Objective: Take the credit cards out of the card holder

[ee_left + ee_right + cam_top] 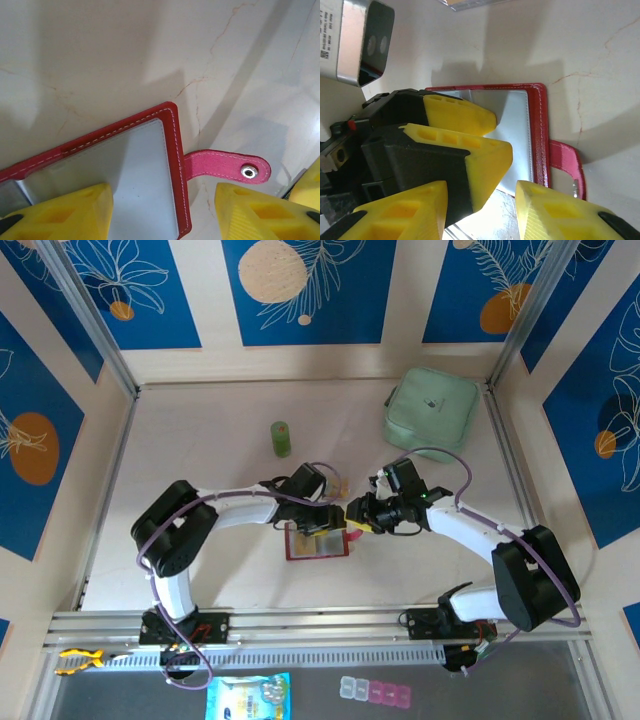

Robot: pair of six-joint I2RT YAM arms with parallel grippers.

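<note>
- Found card holder [317,543] open flat on table [200,440], centre front, under both grippers; no brand legible.
- Noted in left wrist view: tab [227,167] with metal snap, white stitching, grey-clear pocket.
- Saw left gripper [162,200] jaws apart over holder's edge, nothing clamped.
- Saw right gripper [482,192] jaws apart, empty, just beside left.
- Noted in right wrist view: camera label [326,35], print unreadable.
- Spotted from top: mint pouch [432,410], logo unreadable.

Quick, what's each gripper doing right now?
Left gripper: jaws open, holding nothing.
Right gripper: jaws open over the card holder, nothing visibly gripped.
</note>
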